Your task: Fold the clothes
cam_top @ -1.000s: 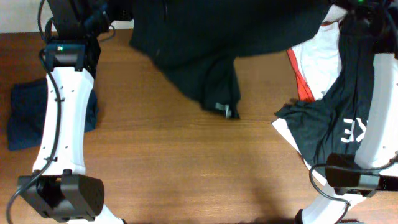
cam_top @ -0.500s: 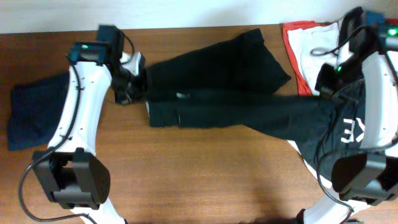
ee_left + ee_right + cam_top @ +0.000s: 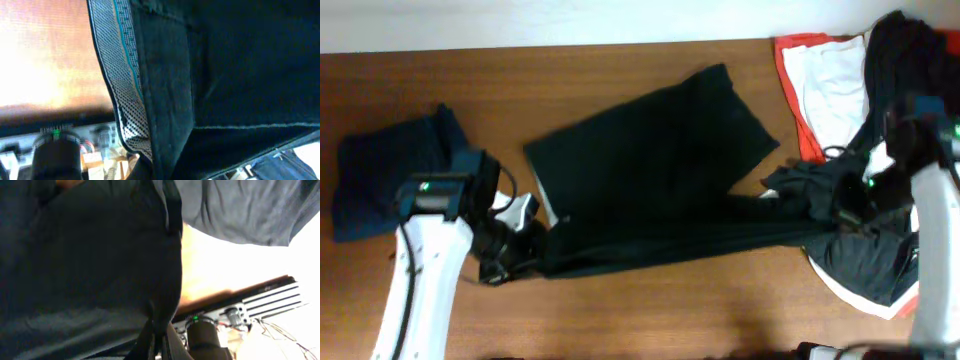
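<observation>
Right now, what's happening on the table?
Both arms are handling one dark garment laid across the table. The left hand grips its waistband end and the right hand grips the opposite end, with the lower strip pulled taut between them. It is spread out, not yet folded. A navy item lies folded at the left; a white-and-red garment lies at the right.

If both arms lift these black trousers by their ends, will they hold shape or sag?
Probably sag: the black trousers lie limp and creased. Likely light, since thin folds bunch near the right gripper. The woven waistband looks slightly firmer.
</observation>
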`<action>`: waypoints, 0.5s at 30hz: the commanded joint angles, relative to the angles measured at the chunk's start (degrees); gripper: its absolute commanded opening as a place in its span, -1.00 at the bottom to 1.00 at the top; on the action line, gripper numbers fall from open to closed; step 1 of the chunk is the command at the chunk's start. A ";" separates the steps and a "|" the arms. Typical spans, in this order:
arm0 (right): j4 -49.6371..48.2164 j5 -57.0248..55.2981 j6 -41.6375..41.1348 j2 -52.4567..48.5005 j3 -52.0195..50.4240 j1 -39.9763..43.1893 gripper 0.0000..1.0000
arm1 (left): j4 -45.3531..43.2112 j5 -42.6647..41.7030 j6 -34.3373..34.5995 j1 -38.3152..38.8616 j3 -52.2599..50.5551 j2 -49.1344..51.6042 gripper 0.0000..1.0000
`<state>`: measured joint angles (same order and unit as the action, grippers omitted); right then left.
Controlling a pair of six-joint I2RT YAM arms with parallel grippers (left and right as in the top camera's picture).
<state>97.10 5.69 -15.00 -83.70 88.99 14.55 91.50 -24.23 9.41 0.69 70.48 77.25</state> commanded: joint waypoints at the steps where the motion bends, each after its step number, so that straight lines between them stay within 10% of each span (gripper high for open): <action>1: -2.69 -11.32 -0.42 5.09 -0.70 1.79 -0.92 | 1.38 10.58 0.17 -4.57 -0.74 -7.72 -0.99; 9: -47.04 -10.43 -0.04 -8.17 -0.70 -11.93 -0.92 | -33.07 14.16 27.85 -7.30 -17.86 -2.84 -1.00; 15: -64.08 -4.09 -0.24 -21.73 -0.70 -12.35 -0.92 | -52.92 18.29 30.58 -9.66 -17.88 6.45 -0.99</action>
<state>37.34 10.72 -15.03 -103.55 86.98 -0.47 40.25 -18.41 37.30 -6.42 53.34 79.75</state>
